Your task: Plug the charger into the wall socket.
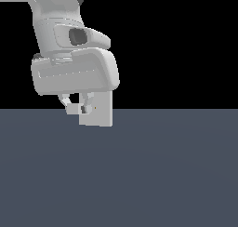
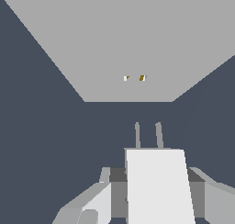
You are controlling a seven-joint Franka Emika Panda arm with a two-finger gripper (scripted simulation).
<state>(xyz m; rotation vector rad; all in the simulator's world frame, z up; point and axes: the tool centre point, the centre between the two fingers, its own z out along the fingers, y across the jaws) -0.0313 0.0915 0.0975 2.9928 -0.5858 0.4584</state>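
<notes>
The wall socket [image 2: 128,44] is a flat upright light-grey plate that fills much of the wrist view, with two tiny holes [image 2: 134,78] near its centre, one of them yellowish. In the exterior view the wall socket [image 1: 102,110] stands on the floor just behind my fingers. My gripper [image 2: 151,175] is shut on the charger [image 2: 156,191], a whitish block with two thin prongs [image 2: 137,135] pointing toward the plate. A gap of floor shows between the prong tips and the plate. In the exterior view, the gripper [image 1: 76,108] holds the charger [image 1: 72,109] low, beside the plate.
A dark blue-grey floor [image 1: 153,175] spreads out around the plate, under a black background. My bulky white wrist and arm [image 1: 74,72] hang over the plate and hide its upper part in the exterior view.
</notes>
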